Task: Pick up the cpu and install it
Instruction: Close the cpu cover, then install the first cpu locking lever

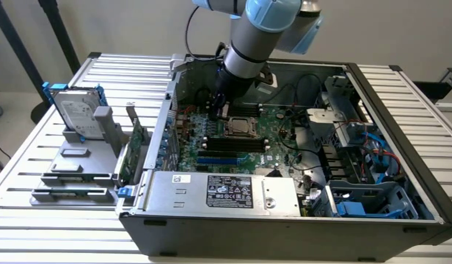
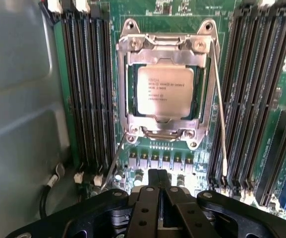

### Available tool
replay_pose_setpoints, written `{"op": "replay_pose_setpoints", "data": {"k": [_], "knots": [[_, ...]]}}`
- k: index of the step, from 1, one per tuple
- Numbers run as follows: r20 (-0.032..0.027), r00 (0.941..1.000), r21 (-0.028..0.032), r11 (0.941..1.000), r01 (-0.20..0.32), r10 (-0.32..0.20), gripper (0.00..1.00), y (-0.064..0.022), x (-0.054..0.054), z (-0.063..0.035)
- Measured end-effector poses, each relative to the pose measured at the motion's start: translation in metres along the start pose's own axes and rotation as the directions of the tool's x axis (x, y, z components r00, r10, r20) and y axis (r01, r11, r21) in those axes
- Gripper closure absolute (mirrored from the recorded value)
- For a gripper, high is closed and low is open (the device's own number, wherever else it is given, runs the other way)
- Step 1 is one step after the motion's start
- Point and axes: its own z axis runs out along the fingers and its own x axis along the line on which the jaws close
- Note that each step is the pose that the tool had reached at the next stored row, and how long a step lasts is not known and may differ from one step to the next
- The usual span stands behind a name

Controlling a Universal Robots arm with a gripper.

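Your hand [image 2: 163, 175] has its fingers pressed together with nothing between them. It hangs just off one edge of the socket frame [image 2: 121, 79], above the row of small components there, not touching the frame.

The cpu [image 2: 164, 91] sits flat inside the socket frame, silver top up and printed text readable, with the frame's metal rim around all four sides. You'll see a thin wire lever [image 2: 219, 109] running along one side of the frame; I can't tell if it's latched.

Black memory slots [image 2: 85, 84] flank the socket frame on two opposite sides, all on the green motherboard [image 2: 175, 15].

In the exterior view the arm [image 1: 248, 49] reaches down into the open computer case [image 1: 285, 231], just to the left of the socket frame. The power supply [image 1: 226, 192] lies nearer the camera than the frame. Well off to the exterior view's left of the frame, outside the case, the hard drive [image 1: 78, 113] with blue brackets stands upright in a grey holder on the slatted tabletop [image 1: 420, 110]. A green circuit card [image 1: 134, 146] stands between that drive and the case.
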Motion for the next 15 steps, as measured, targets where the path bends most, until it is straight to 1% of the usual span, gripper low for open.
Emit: {"op": "replay_pose_setpoints", "data": {"k": [15], "knots": [[0.0000,1.0000,0.0001,1.0000,0.000,0.000,0.89,-0.0001,-0.0001,-0.0001]]}}
